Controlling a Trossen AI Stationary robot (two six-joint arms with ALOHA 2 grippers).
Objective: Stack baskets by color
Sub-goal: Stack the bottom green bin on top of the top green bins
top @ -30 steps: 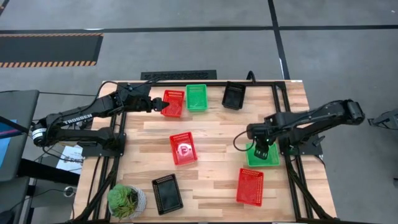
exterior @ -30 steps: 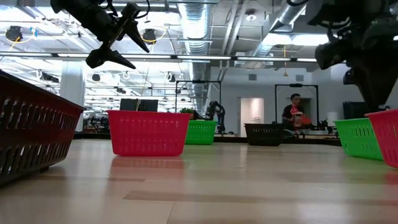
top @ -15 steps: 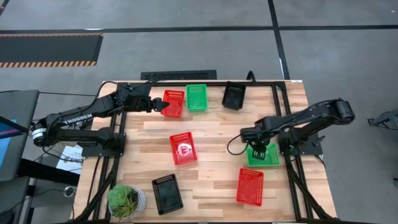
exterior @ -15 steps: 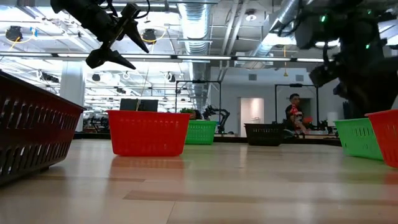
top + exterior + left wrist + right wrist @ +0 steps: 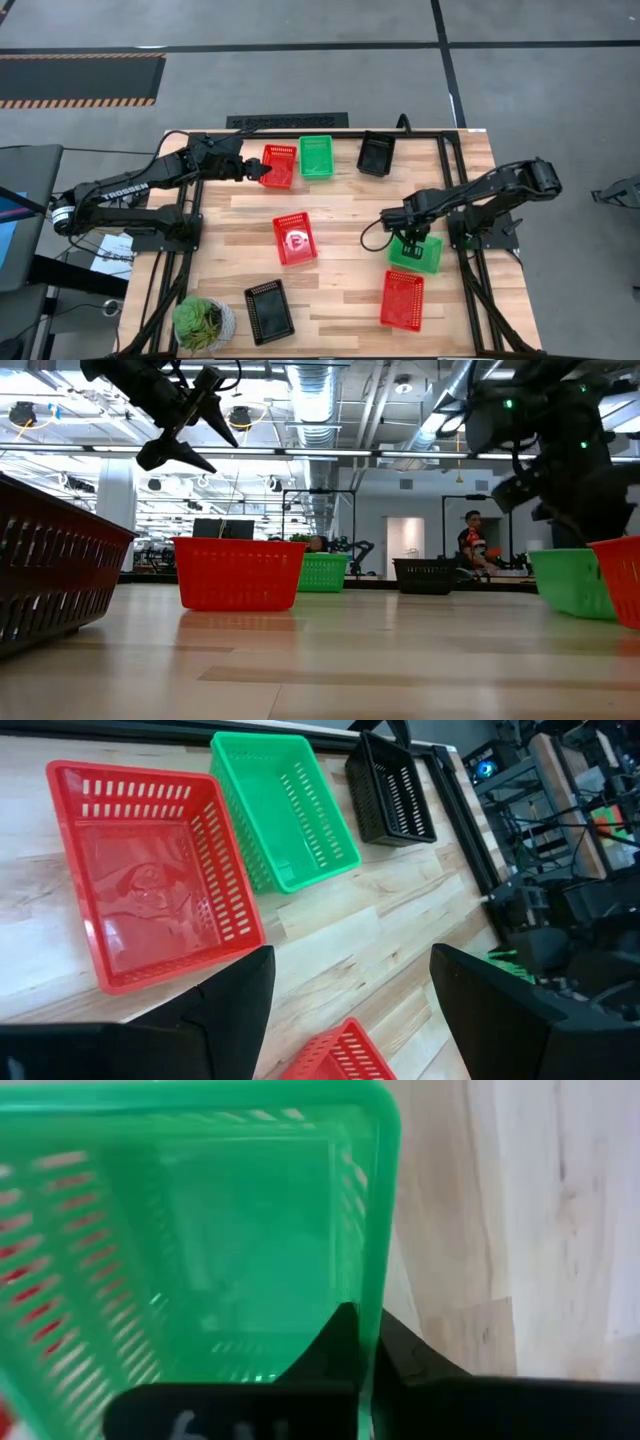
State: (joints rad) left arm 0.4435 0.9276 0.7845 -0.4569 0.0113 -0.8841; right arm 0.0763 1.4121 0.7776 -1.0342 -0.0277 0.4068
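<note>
Your table fills the middle of the high view, with the baskets scattered over it, none yet visibly stacked. Along the top edge sit a red basket, a green basket and a black basket. A second red basket lies at centre, a third red basket at lower right, a second black basket at lower left beside the potted plant.

Your right gripper is at centre right, pinched shut on the far wall of the second green basket; the right wrist view shows one finger inside that wall and one outside, which looks like the grip you need to carry it to the green one at the top. A second ago those fingers stood wide above the basket; since then they have closed, and the basket has shifted and turned slightly, its far end now seeming tipped up.

Your left gripper waits at upper left over the red basket's edge, fingers spread wide and holding nothing, unchanged from before.
</note>
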